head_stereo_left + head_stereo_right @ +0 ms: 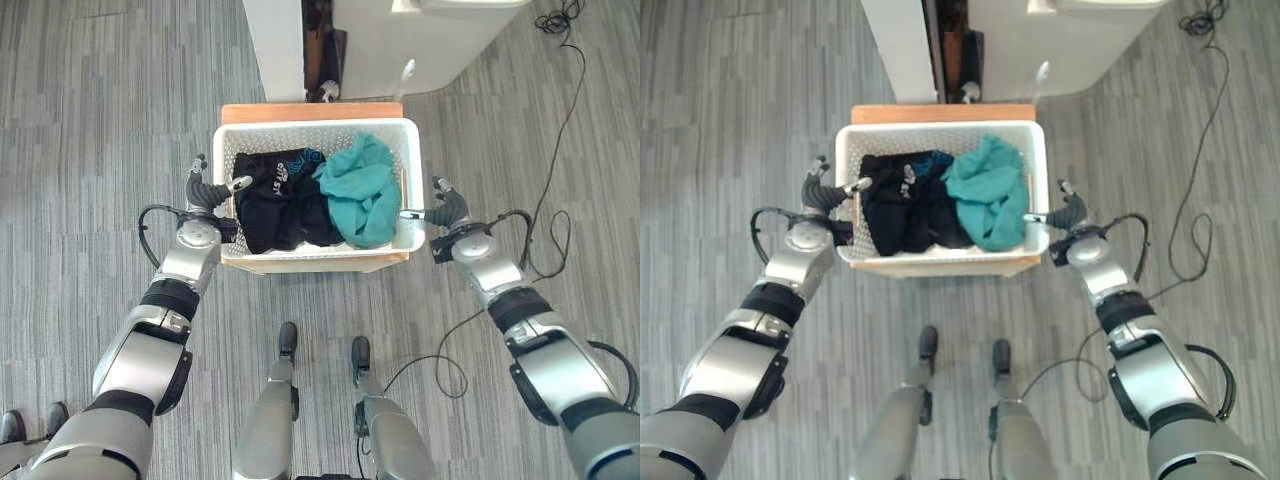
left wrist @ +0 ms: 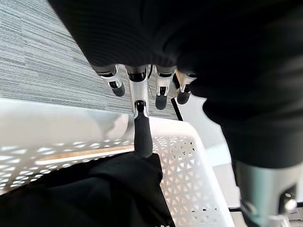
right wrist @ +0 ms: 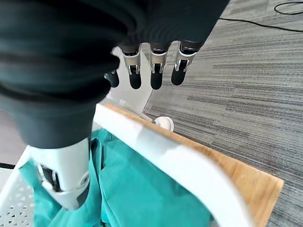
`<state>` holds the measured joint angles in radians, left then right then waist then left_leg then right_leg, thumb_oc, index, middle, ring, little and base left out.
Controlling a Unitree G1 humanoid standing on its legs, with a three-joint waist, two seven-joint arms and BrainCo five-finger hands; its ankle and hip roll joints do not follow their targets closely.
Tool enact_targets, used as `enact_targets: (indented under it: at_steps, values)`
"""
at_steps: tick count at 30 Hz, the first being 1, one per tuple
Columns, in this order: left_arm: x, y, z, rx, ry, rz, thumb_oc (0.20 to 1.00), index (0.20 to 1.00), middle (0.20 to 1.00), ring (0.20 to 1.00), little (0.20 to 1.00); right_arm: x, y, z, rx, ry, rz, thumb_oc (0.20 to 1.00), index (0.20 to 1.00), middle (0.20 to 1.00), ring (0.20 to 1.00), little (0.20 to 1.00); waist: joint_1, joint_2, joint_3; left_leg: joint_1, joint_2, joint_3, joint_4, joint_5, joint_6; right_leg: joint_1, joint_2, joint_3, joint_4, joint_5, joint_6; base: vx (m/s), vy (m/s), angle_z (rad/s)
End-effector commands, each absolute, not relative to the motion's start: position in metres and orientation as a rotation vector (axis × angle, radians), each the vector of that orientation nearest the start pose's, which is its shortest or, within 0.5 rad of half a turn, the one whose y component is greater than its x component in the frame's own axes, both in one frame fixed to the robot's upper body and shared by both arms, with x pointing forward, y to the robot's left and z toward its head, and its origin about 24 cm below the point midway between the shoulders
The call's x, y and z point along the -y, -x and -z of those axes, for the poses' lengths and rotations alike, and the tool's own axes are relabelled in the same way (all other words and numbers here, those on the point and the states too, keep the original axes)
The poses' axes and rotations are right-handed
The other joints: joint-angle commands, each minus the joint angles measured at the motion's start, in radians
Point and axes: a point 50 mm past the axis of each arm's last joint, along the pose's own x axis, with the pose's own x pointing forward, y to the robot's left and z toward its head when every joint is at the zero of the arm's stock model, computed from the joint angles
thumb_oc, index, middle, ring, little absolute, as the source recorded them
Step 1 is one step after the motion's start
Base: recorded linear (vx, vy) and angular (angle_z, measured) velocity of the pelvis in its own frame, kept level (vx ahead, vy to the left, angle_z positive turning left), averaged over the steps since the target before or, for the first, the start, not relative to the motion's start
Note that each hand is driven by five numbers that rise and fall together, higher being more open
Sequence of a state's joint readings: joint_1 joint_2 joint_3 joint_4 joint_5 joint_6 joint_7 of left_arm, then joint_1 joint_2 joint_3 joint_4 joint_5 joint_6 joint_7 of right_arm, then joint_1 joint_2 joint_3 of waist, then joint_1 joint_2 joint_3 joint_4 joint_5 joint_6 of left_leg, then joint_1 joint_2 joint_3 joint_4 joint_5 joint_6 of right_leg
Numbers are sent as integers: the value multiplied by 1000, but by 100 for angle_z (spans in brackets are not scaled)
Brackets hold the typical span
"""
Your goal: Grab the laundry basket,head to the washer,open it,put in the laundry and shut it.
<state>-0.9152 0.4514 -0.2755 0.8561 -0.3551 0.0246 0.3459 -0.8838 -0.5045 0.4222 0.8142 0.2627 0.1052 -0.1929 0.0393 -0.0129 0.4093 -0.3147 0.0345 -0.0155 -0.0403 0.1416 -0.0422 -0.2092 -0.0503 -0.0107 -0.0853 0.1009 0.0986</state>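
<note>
At basket point(image 1: 405, 175) side rims, left hand point(image 1: 205, 190) and right hand point(image 1: 449, 209) loosely spread, holding nothing.

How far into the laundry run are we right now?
Very early, still on the grab. The basket sits on a wooden stand, holding black clothes and a teal garment. The left hand and right hand flank its sides, thumbs over the rim, fingers outside, not yet closed. Still to do: lift it, reach the washer, open it, load, shut it.
</note>
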Motion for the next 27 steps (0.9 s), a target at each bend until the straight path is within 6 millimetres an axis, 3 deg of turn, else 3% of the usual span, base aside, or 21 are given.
enact_targets:
  at_steps: [1,2,6,14,18,19,27]
  values:
    - [-213,-400,-173,138,-226,-332,1000,1000,1000,1000,1000,204,-399,-157,40,438,123,1000,1000,1000,1000,1000,13,-14,-45,-31,24,18,87,-76,-15,-78,-105,-16,84,-3,30,29,1,5]
    - [-213,-399,-173,137,-226,-332,1000,1000,1000,1000,1000,204,-399,-156,40,438,123,1000,1000,1000,1000,1000,13,-14,-45,-31,24,17,87,-76,-15,-77,-105,-16,84,-3,30,0,0,0]
    - [-219,-390,-210,325,-178,-407,1000,1000,1000,1000,1000,206,-394,-150,49,440,131,1000,1000,1000,1000,1000,16,-17,-51,-31,21,11,92,-85,-15,-75,-106,-16,91,-11,30,8,-2,0]
    - [-229,-388,-229,384,-226,-475,1000,1000,1000,1000,1000,210,-394,-151,57,445,133,1000,1000,1000,1000,1000,14,-19,-56,-37,19,8,102,-94,-12,-83,-107,-18,100,-16,32,0,0,0]
    - [-228,-393,-213,297,-276,-446,1000,1000,1000,1000,1000,210,-395,-158,79,441,141,1000,1000,1000,1000,1000,11,-16,-48,-42,18,7,105,-93,-11,-90,-108,-20,109,-18,30,0,0,0]
    - [-226,-399,-195,203,-305,-411,1000,1000,1000,1000,1000,210,-396,-165,93,439,147,1000,1000,1000,1000,1000,8,-13,-43,-45,18,8,106,-91,-10,-95,-108,-22,111,-17,31,0,0,0]
    - [-213,-408,-162,13,-288,-320,1000,1000,1000,1000,1000,203,-402,-181,124,406,149,1000,1000,1000,1000,1000,5,-4,-15,-57,16,5,108,-83,-8,-107,-107,-24,112,-12,30,0,0,0]
